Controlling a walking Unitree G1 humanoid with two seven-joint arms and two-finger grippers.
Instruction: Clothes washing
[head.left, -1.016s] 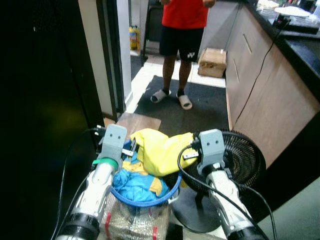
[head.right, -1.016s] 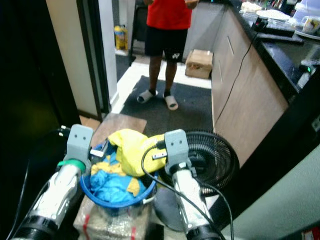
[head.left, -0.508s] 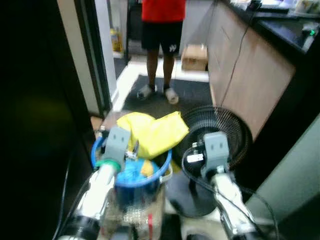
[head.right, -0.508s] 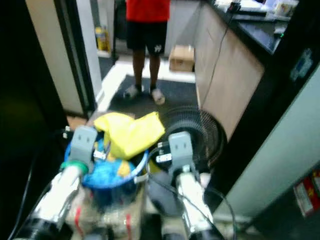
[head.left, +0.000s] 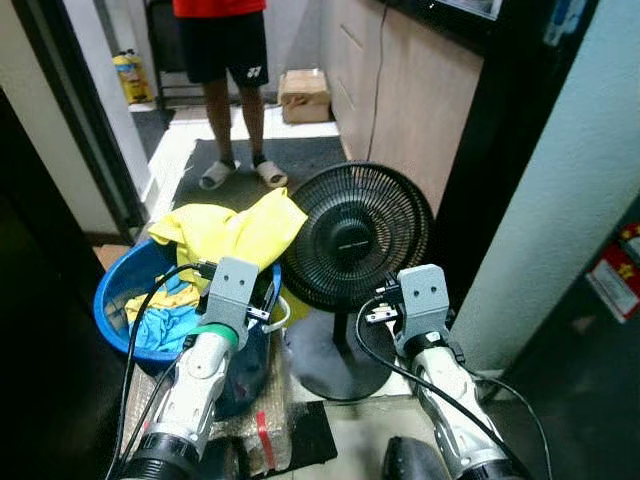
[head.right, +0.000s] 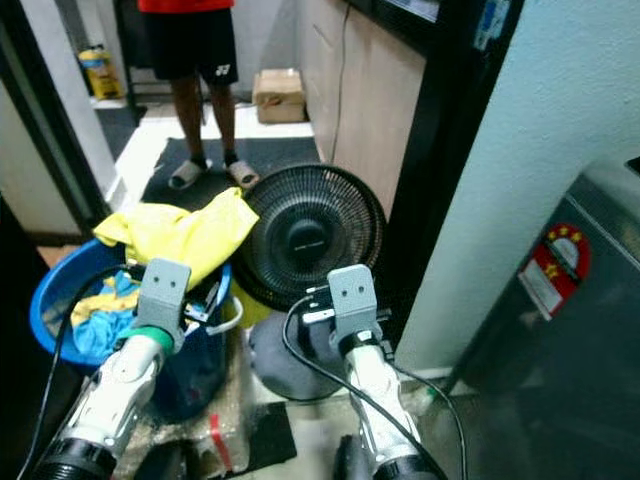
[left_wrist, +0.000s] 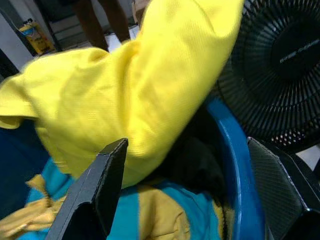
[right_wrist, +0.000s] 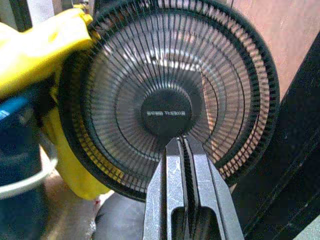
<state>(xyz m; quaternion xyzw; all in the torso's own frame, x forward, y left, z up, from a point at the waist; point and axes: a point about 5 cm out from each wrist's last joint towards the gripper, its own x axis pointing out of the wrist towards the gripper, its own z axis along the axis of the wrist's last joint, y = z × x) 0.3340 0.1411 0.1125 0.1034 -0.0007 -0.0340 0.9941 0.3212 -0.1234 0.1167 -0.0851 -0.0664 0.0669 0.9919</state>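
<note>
The blue basin (head.left: 118, 300) of laundry sat on a bubble-wrapped box at the left, near the robot, with a yellow garment (head.left: 235, 230) draped over its far rim against the black fan (head.left: 357, 235). The left gripper (left_wrist: 187, 195) hovered over the basin, fingers wide apart. The right gripper (right_wrist: 183, 165) pointed at the fan, fingers pressed together. The soft, light cloth would probably bunch easily; the heaped fold looked the best hold.

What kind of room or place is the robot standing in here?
Probably a home utility or kitchen passage: a blue basin heaped with clothes, including a yellow garment, beside a black floor fan, with wood-fronted cabinets along one side.
</note>
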